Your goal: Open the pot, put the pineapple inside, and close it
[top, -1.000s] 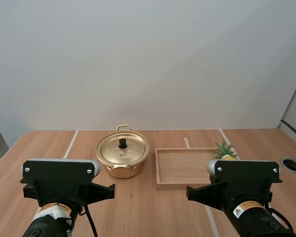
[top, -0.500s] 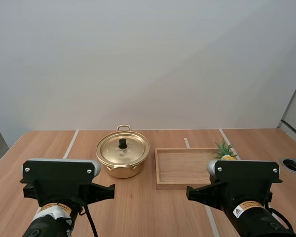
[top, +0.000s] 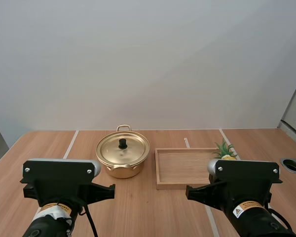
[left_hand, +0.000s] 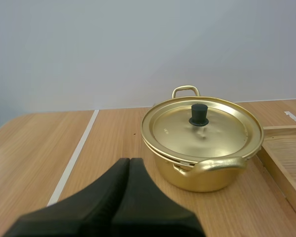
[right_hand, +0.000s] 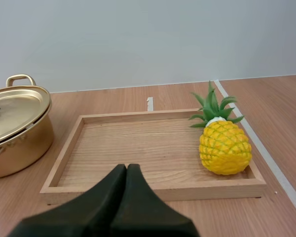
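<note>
Left wrist view has the left jaws pressed together into one dark wedge, holding nothing, aimed across bare desk (left_hand: pixel 34 148) at the pot (left_hand: pixel 202 170). The pot sits well ahead of them with its lid (left_hand: pixel 217 136) seated and the black knob (left_hand: pixel 199 114) upright at the lid's centre. The right jaws are likewise together and empty, pointing at the near rim of the wooden tray (right_hand: pixel 153 186). The pineapple (right_hand: pixel 224 147) stands upright inside the tray toward its right end, leaves up, well apart from the pot beside the tray's other end. The step in hand, as I judge it, is lifting the lid, not yet begun. To do it well, the left jaws should part before reaching, come down over the knob from above and pinch it squarely. They should then lift straight up so the lid clears the rim without dragging the pot, and set it on free desk away from the tray. In the high view the left arm (top: pixel 59 185) and right arm (top: pixel 246 182) sit folded back at the desk's near edge, wrists level and facing forward, neither over any object.
</note>
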{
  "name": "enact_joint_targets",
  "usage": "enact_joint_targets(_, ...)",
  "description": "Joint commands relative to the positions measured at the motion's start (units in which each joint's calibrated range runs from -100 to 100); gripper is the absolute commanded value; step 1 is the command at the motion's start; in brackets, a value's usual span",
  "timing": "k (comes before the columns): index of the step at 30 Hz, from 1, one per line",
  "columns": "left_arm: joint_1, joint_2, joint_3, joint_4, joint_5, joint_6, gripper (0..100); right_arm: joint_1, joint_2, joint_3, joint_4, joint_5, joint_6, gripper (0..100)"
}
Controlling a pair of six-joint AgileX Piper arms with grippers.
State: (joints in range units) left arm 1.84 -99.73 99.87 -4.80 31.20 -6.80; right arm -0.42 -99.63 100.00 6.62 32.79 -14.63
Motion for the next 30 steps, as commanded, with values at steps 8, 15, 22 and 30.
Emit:
enact_joint_targets(8,0.02,-0.3,0.1,-0.6,-24.9,2.4,0,0.3,-0.4,-1.7,-6.1,-16.9,-6.3,0)
enact_joint_targets(15,0.02,-0.3,-1.5,-0.7,-39.5,1.9,0,1.6,-0.4,-7.3,1.1,-28.6,-6.3,0)
enact_joint_targets(22,0.02,-0.3,-10.5,-0.6,-39.5,2.5,0,1.6,-0.4,-11.8,1.1,-37.4,-7.8,0)
enact_joint_targets(30,0.02,-0.3,-21.0,-0.6,-37.2,2.5,0,1.6,-0.4,-20.4,-1.3,-34.4,-8.2,0)
